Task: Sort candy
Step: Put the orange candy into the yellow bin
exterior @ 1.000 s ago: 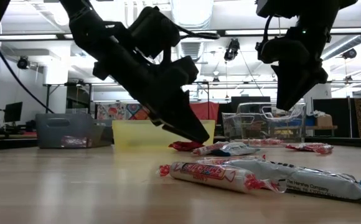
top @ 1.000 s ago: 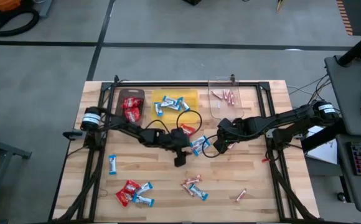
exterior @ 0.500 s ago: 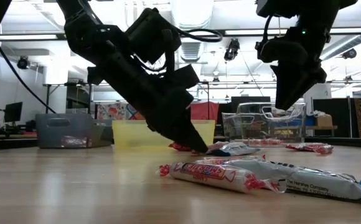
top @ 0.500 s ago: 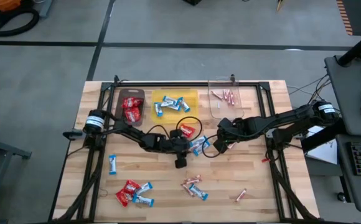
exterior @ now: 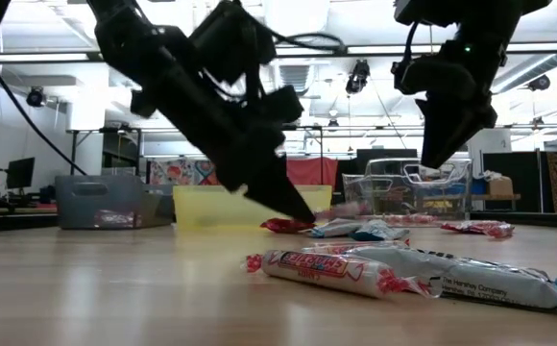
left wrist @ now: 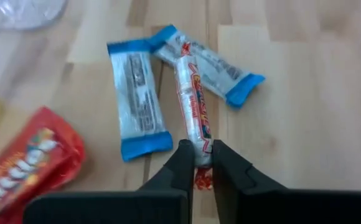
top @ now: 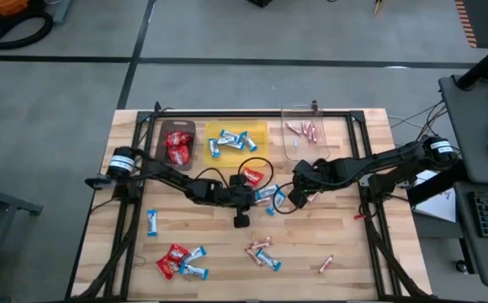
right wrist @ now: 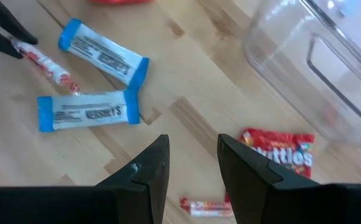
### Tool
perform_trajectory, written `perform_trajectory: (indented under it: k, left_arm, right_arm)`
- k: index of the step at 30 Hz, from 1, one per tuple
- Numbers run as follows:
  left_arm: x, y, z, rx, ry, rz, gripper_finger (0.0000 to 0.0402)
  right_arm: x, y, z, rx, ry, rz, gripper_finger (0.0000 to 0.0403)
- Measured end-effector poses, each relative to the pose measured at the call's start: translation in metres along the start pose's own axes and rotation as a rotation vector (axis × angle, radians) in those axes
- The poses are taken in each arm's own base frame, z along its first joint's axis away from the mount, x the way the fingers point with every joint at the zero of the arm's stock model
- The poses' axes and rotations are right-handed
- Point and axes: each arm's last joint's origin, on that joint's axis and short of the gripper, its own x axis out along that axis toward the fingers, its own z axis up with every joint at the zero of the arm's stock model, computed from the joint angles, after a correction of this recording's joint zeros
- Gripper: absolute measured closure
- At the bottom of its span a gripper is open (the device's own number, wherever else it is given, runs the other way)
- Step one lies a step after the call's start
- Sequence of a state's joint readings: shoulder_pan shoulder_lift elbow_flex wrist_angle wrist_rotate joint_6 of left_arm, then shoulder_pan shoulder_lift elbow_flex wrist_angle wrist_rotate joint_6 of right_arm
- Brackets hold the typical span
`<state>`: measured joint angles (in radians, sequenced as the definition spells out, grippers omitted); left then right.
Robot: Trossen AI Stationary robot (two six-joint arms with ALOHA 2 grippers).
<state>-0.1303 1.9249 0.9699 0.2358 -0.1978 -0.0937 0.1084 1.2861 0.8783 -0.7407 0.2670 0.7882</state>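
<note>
In the left wrist view my left gripper is shut on a slim pink stick candy in the middle of the table. The stick lies between two blue-and-white bars, with a red packet to one side. In the high view this gripper is at the table's centre. My right gripper hangs open just right of it, above the table, with nothing between its fingers. My left gripper pinches the pink stick near its closer end between its two fingertips, with the twisted wrapper tail showing just behind them. The fingers slant down from the table's left and lie along the stick. Its far end crosses one blue-and-white bar.
At the far edge stand a brown bin with red packets, a yellow bin with blue bars and a clear bin with sticks. Loose candies lie at the front left, the front middle and the front right.
My left gripper has stayed low over the table among the centre candies and shut on the pink stick. The blue-and-white bars beside it have shifted slightly. My right arm has kept still.
</note>
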Motion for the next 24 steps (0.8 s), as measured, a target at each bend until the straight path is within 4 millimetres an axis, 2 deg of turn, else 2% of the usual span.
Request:
perform_trajectory:
  k: [10, 16, 24]
  left_arm:
    - [-0.049, 0.010, 0.030, 0.141, -0.029, 0.008, 0.0394]
    - [-0.085, 0.017, 0.048, 0.159, -0.086, 0.025, 0.0393]
    - [-0.110, 0.021, 0.058, 0.171, -0.146, 0.028, 0.0393]
  right_arm:
    - [-0.005, 0.022, 0.013, -0.169, -0.190, 0.175, 0.0275]
    - [-0.012, 0.035, 0.018, -0.312, -0.321, 0.246, 0.0275]
    - [-0.027, 0.055, 0.024, -0.487, -0.603, 0.244, 0.0275]
